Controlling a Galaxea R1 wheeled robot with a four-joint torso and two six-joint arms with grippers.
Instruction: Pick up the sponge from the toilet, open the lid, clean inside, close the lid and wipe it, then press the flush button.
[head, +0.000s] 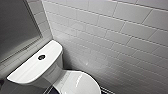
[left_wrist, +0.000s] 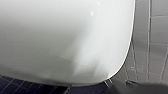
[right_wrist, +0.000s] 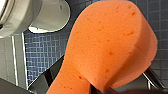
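Note:
The white toilet stands against the tiled wall, with the dark round flush button in the middle of its cistern top. Below it the white oval lid lies down over the bowl. The orange sponge looms large in the right wrist view, and my right gripper is shut on its narrow part. A rounded white part of the toilet shows beyond the sponge. In the left wrist view a glossy white curved toilet surface is very close; I cannot tell which part it is. My left gripper is open.
White brick-pattern wall tiles run behind and to the right of the toilet. A framed dark panel hangs on the wall at upper left. The floor is dark blue mosaic tile, which also appears below the white surface as dark floor tile.

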